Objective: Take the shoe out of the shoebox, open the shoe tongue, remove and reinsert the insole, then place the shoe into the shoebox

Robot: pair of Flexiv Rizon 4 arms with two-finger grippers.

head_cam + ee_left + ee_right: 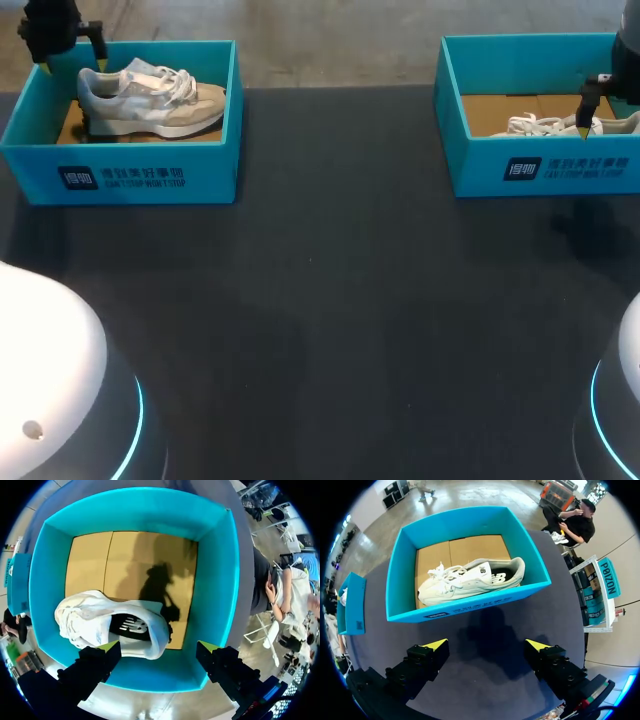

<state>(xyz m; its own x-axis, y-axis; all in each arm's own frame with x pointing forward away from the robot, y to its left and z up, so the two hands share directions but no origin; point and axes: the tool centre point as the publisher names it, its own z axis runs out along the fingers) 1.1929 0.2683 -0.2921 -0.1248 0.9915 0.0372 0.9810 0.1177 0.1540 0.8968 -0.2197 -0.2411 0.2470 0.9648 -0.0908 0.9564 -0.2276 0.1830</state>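
A dark, matt worktop (330, 300) runs the full width, with the two arms' white rounded bases at its near corners.

At the far left corner sits a teal shoebox (140, 170) with a brown cardboard floor. A white and beige shoe (150, 100) stands in it upright on its sole, toe towards the middle of the worktop. The left arm (50, 25) hangs over that box's far left corner. Its jaws are released – the two yellow fingertips (109, 646) stand wide apart with nothing pinched. In the left wrist view they hover above one wall of the box. The shoe's heel lies just ahead of and below one finger, close to that wall, and touches neither finger.

The middle of the worktop is bare dark surface.

At the far right corner is a second teal shoebox (540, 165). A white shoe (535, 125) lies in it along the near wall, its laces and opening showing over the rim. The right arm (630, 60) comes in at the far right edge, one finger hanging at the near wall. Its jaws are also released – the fingertips (436, 644) are spread wide over bare worktop. In the right wrist view this box and its shoe sit ahead of them, apart from both fingers.
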